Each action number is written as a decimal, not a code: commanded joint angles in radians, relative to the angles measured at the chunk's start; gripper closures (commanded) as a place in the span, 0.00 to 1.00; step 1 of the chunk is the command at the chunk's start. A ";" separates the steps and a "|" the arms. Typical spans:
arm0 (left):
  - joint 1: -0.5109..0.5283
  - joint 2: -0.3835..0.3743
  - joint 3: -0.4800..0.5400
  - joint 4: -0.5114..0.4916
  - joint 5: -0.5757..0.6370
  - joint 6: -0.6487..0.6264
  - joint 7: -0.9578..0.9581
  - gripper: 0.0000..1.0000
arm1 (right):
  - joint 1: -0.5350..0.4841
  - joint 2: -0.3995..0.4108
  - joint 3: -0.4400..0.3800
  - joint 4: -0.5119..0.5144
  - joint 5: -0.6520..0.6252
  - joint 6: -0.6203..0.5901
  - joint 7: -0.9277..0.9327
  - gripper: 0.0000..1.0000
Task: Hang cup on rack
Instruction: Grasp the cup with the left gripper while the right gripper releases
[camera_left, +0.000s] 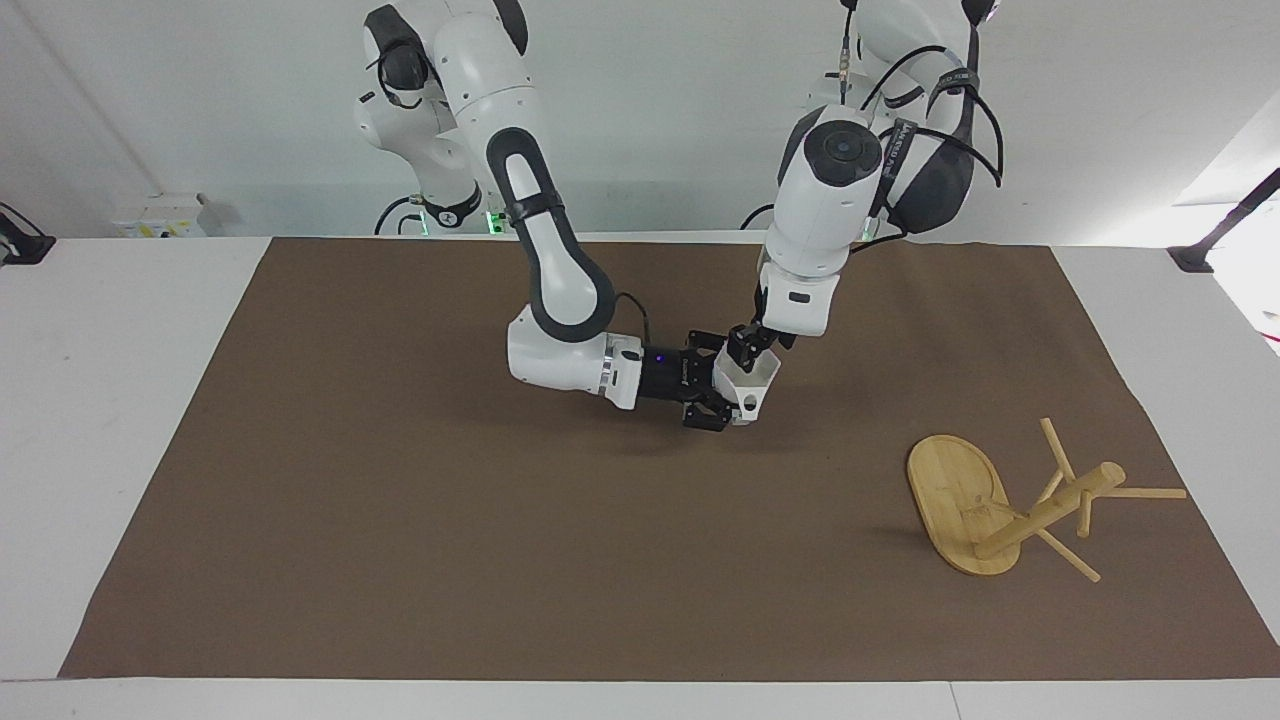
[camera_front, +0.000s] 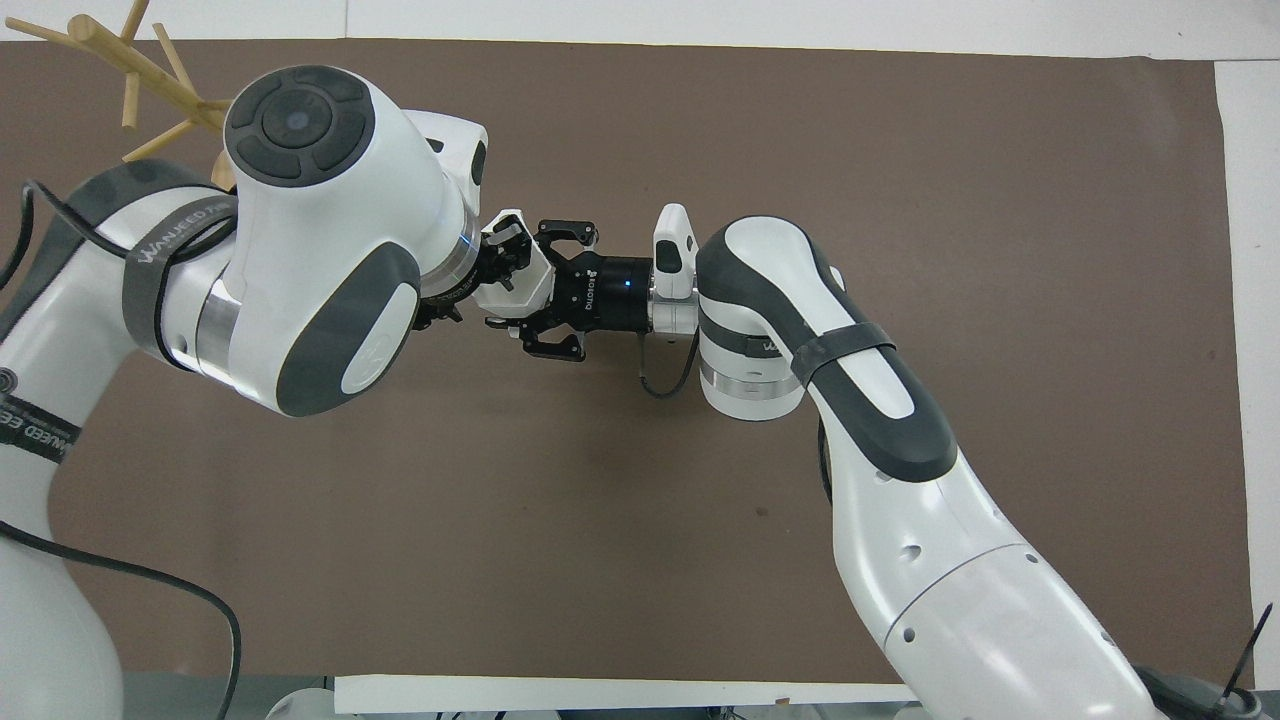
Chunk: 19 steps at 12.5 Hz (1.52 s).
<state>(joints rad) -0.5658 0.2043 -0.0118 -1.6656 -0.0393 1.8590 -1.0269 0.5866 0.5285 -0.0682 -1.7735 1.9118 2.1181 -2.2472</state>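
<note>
handover pose above the middle of the brown mat (camera_left: 400, 520) on the white table (camera_left: 110, 420). the right gripper (camera_left: 722, 392), reaching in level with the table, is clenched on the body of the small white faceted plastic cup (camera_left: 752, 385), holding it upright with the rim turned up, apparently so that the open edge is offered for a second grasp. the left gripper (camera_left: 745, 350) comes down onto that rim; whether it has clamped the cup cannot be told. the light bamboo rack (camera_left: 985, 520) stands upright on the mat toward the left arm's end of the table, its oval base flat and its pegs pointing sideways, so it needs no righting before any hanging. legible writing: "robotiq" on the right gripper's black body (camera_front: 592, 290); a dark strap (camera_front: 165, 245) on the left arm reads roughly "wanjeed".
</note>
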 joint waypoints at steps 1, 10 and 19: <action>-0.006 -0.051 0.010 -0.069 -0.013 0.051 -0.019 1.00 | -0.002 -0.008 0.001 -0.001 0.021 0.006 -0.003 0.78; -0.005 -0.048 0.010 -0.065 -0.011 0.057 -0.021 1.00 | -0.068 -0.008 -0.001 -0.007 0.004 -0.030 0.006 0.01; 0.127 -0.065 0.024 -0.166 0.044 0.370 -0.012 1.00 | -0.552 -0.019 -0.005 0.041 -0.609 -0.513 0.050 0.01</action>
<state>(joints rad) -0.4825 0.1859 0.0153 -1.7294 -0.0147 2.0857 -1.0425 0.1208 0.5223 -0.0883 -1.7554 1.4222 1.6663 -2.2414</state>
